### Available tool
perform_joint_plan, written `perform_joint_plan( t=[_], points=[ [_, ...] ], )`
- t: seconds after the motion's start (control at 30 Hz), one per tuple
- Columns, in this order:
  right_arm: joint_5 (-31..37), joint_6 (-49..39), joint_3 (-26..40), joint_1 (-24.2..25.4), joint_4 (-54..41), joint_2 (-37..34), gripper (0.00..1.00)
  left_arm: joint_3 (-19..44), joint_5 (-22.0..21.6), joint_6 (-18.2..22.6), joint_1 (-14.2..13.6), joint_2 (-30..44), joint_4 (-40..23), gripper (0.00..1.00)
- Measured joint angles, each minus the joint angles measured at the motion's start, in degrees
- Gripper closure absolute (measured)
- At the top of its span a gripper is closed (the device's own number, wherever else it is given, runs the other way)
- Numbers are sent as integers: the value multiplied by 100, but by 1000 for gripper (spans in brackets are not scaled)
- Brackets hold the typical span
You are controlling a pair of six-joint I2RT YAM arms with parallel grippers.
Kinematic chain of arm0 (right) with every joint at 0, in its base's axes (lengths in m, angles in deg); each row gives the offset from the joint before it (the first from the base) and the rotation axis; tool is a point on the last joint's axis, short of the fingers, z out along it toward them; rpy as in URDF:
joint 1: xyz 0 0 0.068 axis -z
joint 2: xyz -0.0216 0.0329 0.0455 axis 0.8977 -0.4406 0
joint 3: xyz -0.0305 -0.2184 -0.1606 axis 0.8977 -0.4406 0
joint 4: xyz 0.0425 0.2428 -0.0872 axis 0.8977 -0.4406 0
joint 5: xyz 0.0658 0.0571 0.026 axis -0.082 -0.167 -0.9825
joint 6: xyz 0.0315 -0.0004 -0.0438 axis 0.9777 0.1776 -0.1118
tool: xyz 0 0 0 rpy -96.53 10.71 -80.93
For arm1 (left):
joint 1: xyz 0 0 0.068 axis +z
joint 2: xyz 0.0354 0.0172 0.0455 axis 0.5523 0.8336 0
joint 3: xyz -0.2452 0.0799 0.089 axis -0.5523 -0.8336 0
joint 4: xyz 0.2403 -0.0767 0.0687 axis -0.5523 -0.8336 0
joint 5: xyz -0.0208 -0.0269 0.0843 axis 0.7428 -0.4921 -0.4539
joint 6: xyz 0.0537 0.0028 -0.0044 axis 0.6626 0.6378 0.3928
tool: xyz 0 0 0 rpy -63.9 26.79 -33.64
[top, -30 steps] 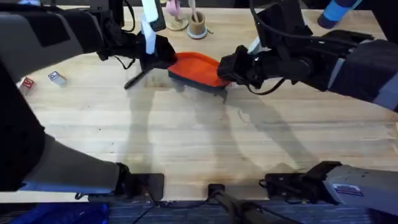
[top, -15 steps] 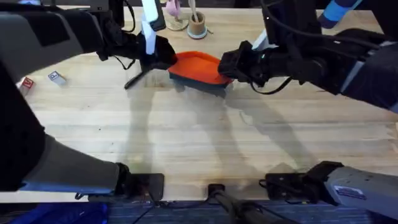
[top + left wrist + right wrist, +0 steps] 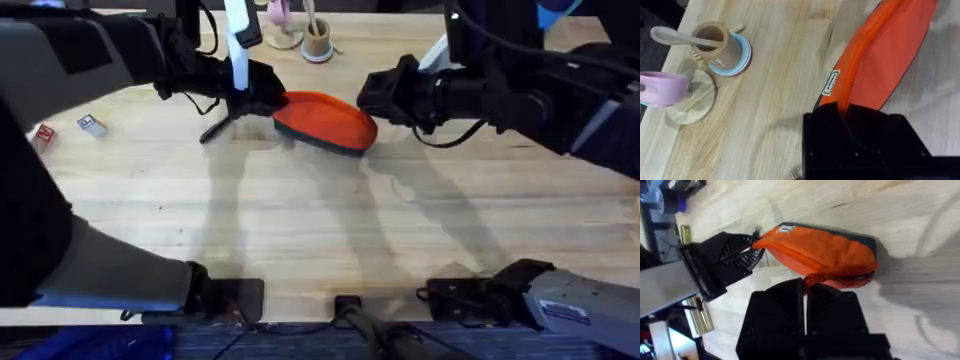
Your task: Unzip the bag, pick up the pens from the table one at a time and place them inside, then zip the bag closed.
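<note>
Overhead: left pincer (image 3: 268, 98) clamps bag (image 3: 325, 121) end as anchor; right pincer (image 3: 805, 291), opposite end, pinches zipper pull (image 3: 812, 278).

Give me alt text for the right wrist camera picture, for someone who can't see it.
An orange bag lies on a pale wooden table, with the right gripper pinching a small orange zipper tab at its near edge. The left gripper clamps the bag's far end, beside a small white label.
</note>
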Motion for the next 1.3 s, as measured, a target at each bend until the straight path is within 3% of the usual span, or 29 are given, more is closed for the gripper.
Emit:
perform_joint_plan(
  t=[0.33, 0.87, 1.3],
  points=[
    [88, 126, 0, 6, 296, -163, 971, 0, 61, 0, -34, 0, -24, 958],
    [81, 140, 0, -837, 3036, -1643, 971, 0, 97, 0, -44, 0, -26, 958],
    [88, -169, 334, -1148, 3202, -2048, 972, 0, 116, 0, -44, 0, -48, 958]
  ],
)
